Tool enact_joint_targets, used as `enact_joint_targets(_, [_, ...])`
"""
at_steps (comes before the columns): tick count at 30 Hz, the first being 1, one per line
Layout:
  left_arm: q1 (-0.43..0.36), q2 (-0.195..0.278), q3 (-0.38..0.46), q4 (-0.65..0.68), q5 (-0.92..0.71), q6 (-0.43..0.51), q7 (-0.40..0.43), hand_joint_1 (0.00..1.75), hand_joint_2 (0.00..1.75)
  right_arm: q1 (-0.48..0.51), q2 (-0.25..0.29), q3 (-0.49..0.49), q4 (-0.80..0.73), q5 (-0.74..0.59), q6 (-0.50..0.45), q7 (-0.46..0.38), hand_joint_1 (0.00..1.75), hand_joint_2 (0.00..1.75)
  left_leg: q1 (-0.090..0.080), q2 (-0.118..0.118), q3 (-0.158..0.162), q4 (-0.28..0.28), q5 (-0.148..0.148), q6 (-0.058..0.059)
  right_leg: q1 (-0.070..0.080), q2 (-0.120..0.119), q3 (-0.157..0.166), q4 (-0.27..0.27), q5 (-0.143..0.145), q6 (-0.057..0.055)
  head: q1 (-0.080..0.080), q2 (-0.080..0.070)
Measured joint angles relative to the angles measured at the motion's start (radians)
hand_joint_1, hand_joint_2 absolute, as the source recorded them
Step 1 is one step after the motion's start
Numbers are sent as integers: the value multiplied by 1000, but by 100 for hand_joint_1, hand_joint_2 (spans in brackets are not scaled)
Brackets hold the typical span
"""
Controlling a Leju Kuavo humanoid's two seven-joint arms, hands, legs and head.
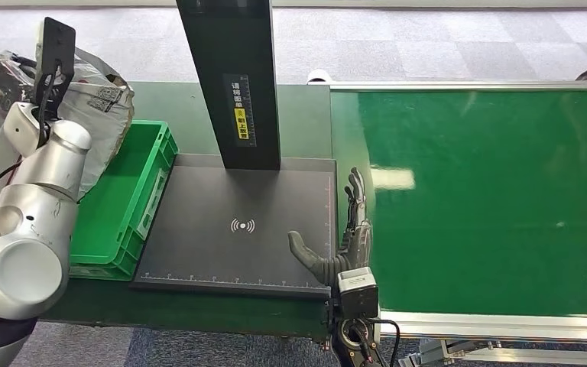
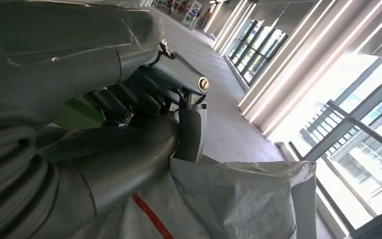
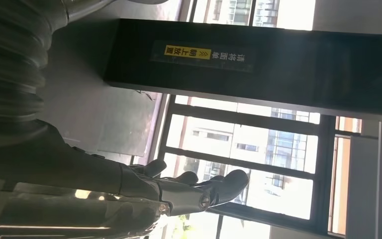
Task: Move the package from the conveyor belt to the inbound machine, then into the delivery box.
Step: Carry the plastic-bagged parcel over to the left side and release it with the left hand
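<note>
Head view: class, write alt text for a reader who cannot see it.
The robot's left hand holds a grey plastic package above a green crate. Its right hand, fingers spread and holding nothing, rests at the edge of the dark scanner platform, beside a bare green conveyor belt.

The crumpled grey plastic mailer package (image 1: 95, 107) is held up in the left hand (image 2: 144, 99), above the far left end of the green plastic delivery box (image 1: 126, 200).

The head view is evenly lit and sharp, with glare on the belt (image 1: 394, 179). Both wrist views are backlit by blown-out windows (image 2: 358, 119), foregrounds dark.
</note>
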Motion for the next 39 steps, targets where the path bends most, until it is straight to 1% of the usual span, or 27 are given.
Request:
enact_joint_targets(1, [0, 2, 10, 2, 4, 0, -5, 0, 175, 0, 0, -1, 1, 1, 3, 0, 0, 175, 0, 0, 0, 0, 0, 0, 0, 0, 0, 0, 0, 0, 0, 0])
enact_joint_targets(4, [0, 5, 35, 5, 21, -1, -33, 0, 175, 0, 1, -2, 5, 5, 9, 0, 0, 175, 0, 0, 0, 0, 0, 0, 0, 0, 0, 0, 0, 0, 0, 0])
enact_joint_targets(7, [0, 3, 67, 6, 52, -2, -91, 0, 175, -1, 1, -4, 9, 8, 12, 0, 0, 175, 0, 0, 0, 0, 0, 0, 0, 0, 0, 0, 0, 0, 0, 0])
enact_joint_targets(11, [-1, -13, 127, 6, 127, -8, -169, 0, 0, -1, 2, -6, 16, 8, 9, 0, 0, 175, 0, 0, 0, 0, 0, 0, 0, 0, 0, 0, 0, 0, 0, 0])
enact_joint_targets(14, [-4, -27, 170, 6, 164, -25, -198, 0, 0, -2, 2, -7, 21, 7, 9, 0, 0, 175, 0, 0, 0, 0, 0, 0, 0, 0, 0, 0, 0, 0, 0, 0])
enact_joint_targets(19, [-18, -47, 218, 6, 189, -56, -213, 0, 0, -3, 2, -8, 31, 5, 7, 0, 0, 175, 0, 0, 0, 0, 0, 0, 0, 0, 0, 0, 0, 0, 0, 0])
enact_joint_targets(21, [-24, -53, 236, 6, 215, -76, -240, 0, 0, -3, 2, -8, 34, 5, 4, 0, 0, 175, 0, 0, 0, 0, 0, 0, 0, 0, 0, 0, 0, 0, 0, 0])
enact_joint_targets(23, [-28, -63, 260, 4, 269, -126, -306, 0, 87, -3, 2, -10, 35, 2, -4, 0, 0, 175, 0, 0, 0, 0, 0, 0, 0, 0, 0, 0, 0, 0, 0, 0])
enact_joint_targets(25, [-30, -75, 289, 0, 336, -213, -408, 0, 175, -3, 2, -14, 35, -1, -19, 0, 0, 175, 0, 0, 0, 0, 0, 0, 0, 0, 0, 0, 0, 0, 0, 0])
enact_joint_targets(29, [-10, -112, 346, -10, 511, -475, -640, 0, 175, 0, 5, -30, 35, -4, -43, 0, 0, 175, -1, 0, 0, 0, 0, 0, -1, 0, 1, 0, 0, 0, 0, 0])
enact_joint_targets(30, [1, -121, 357, -12, 547, -520, -679, 0, 175, 1, 6, -35, 35, -4, -44, 0, 0, 175, -1, 0, 1, 0, 0, 0, -1, 0, 1, 0, 0, 0, 0, 0])
enact_joint_targets(32, [23, -135, 371, -14, 589, -569, -717, 0, 175, 3, 7, -44, 34, -5, -49, 0, 0, 175, -1, 1, 1, 0, 0, 0, -1, 1, 1, 0, 0, 0, 0, 0])
enact_joint_targets(33, [35, -142, 376, -16, 619, -616, -740, 0, 175, 4, 8, -47, 31, -8, -58, 0, 0, 175, -1, 2, 1, 0, 0, 0, -1, 2, 0, 0, 0, 0, 0, 0])
enact_joint_targets(34, [53, -149, 381, -21, 663, -692, -774, 0, 175, 6, 8, -51, 26, -13, -72, 0, 0, 175, -1, 1, 1, 0, 0, 0, -1, 2, 0, 0, 0, 0, 0, 0])
enact_joint_targets(35, [83, -160, 383, -35, 718, -784, -816, 0, 175, 9, 8, -56, 19, -17, -87, 0, 0, 175, -1, 1, 2, 0, 0, 0, -1, 2, 1, 0, 0, 0, -1, 0])
enact_joint_targets(36, [130, -177, 379, -64, 786, -880, -859, 0, 175, 11, 9, -62, 11, -20, -102, 0, 0, 175, -1, 0, 2, 0, -1, 0, -1, 1, 2, 0, 0, 0, -1, 0])
enact_joint_targets(37, [193, -200, 363, -108, 859, -949, -892, 0, 175, 12, 10, -69, 4, -20, -113, 0, 0, 175, -1, 0, 3, 0, -1, -1, -1, 1, 2, 0, -1, 0, -1, 0])
enact_joint_targets(38, [268, -224, 337, -159, 929, -983, -912, 0, 175, 11, 11, -76, -1, -17, -120, 0, 0, 175, -2, 1, 4, 0, -2, -1, -2, 2, 3, 0, -1, 0, 0, 0])
enact_joint_targets(39, [350, -252, 285, -219, 1009, -974, -923, 0, 175, 10, 13, -89, -3, -11, -125, 0, 0, 175, -2, 2, 4, 0, -3, -1, -2, 3, 2, 0, -1, 0, 0, 0])
